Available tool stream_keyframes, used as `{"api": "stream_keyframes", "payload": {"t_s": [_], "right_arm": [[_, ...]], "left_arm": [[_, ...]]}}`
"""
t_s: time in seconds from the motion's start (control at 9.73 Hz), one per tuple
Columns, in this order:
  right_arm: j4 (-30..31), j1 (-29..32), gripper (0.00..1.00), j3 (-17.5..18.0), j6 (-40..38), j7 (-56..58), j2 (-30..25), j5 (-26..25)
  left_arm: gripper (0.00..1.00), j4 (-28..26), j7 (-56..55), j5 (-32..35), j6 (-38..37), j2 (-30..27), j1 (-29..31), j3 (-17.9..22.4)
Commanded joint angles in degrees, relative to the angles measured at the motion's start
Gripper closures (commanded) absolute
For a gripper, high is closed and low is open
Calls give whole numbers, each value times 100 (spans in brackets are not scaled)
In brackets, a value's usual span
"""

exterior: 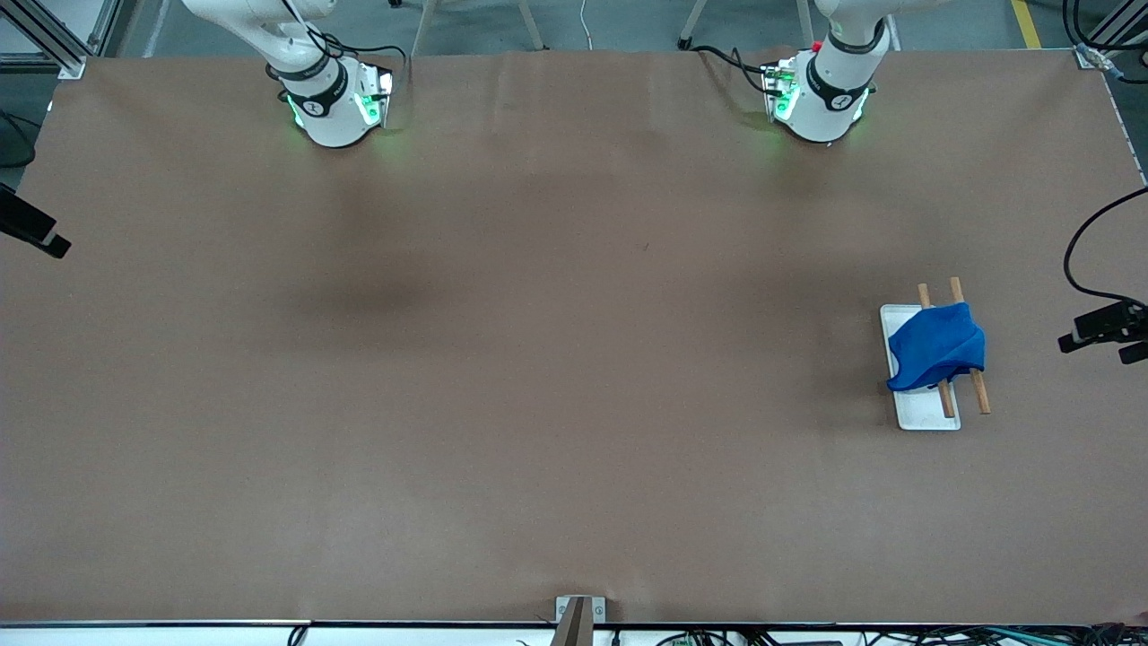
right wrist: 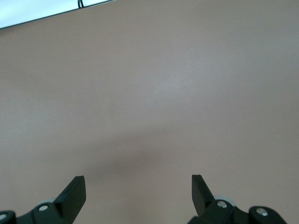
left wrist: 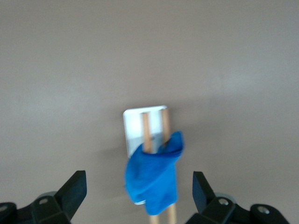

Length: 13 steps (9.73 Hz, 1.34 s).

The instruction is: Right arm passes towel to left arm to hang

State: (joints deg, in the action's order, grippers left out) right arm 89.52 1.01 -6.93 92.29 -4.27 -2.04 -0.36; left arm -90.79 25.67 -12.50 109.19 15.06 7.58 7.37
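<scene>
The blue towel (exterior: 935,357) is draped over two wooden rods (exterior: 981,392) of a rack with a white base (exterior: 928,413), toward the left arm's end of the table. In the left wrist view my left gripper (left wrist: 139,191) is open and empty, up in the air over the towel (left wrist: 153,175) and the rack base (left wrist: 135,126). My right gripper (right wrist: 138,193) is open and empty over bare brown table. Both grippers show at the edges of the front view; the left arm's base (exterior: 821,94) and the right arm's base (exterior: 336,103) do too.
The brown table (exterior: 538,359) spreads wide around the rack. My black grippers are up in the air at the table's two ends (exterior: 1108,327) (exterior: 31,229). A small metal bracket (exterior: 578,615) sits at the edge nearest the front camera.
</scene>
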Motion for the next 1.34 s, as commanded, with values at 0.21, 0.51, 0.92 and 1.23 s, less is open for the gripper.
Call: {"api": "stream_keyframes", "payload": {"t_s": [0.21,0.51,0.92,1.23], "right_arm": [[31,233,0,350,-97,93,-103,-342],[22,233,0,350,-106,67,-103,-334],[22,233,0,359,-141,23,-103,-333],[4,251,0,359,-141,-231,-103,-272]], "left_arm": [[0,-622,-2422,1468,-90,-1212,-11,-1587],[0,-370,-2628,1408,-827,-1645,-441,-1528],[0,536,-2689,1032,-2068,-1593,-887,-1074],[0,448,-3093,1039,-2200,-1673,-969,-956]]}}
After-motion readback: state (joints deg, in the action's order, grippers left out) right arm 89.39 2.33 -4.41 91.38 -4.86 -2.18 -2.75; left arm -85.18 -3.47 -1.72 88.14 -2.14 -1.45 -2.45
